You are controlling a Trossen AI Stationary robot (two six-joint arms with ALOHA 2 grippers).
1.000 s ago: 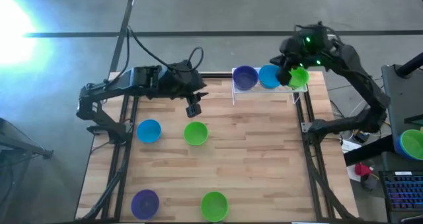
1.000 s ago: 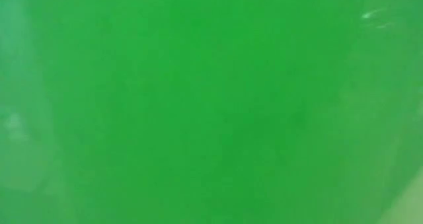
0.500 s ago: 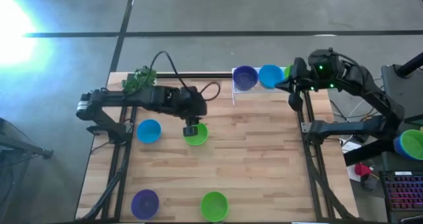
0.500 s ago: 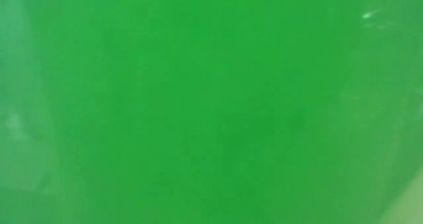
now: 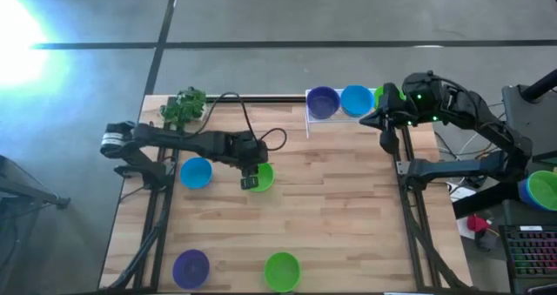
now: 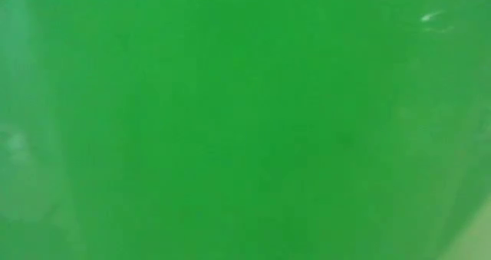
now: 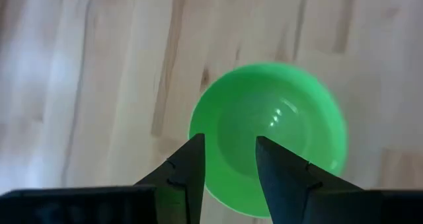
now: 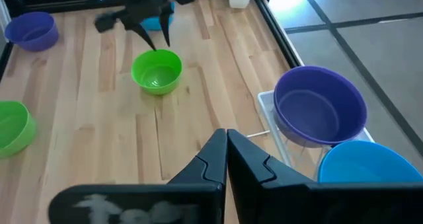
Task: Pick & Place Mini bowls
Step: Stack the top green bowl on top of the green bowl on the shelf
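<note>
Left gripper drops onto the middle green bowl, fingers straddling its rim.

The left gripper [image 7: 228,164] hangs over the green bowl [image 7: 268,138] mid-worktop [image 5: 348,208], fingers parted with one inside the near rim and one outside, set for a rim pinch. The right gripper [image 8: 227,154] waits empty with fingers pressed together by the white rack [image 8: 268,105], where a purple bowl [image 8: 320,112] and blue bowl [image 8: 363,164] sit. The low view shows only green, probably a bowl against the lens.

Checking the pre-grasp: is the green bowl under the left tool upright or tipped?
Upright: the green bowl sits flat, its empty hollow facing up, in the left wrist view.
</note>
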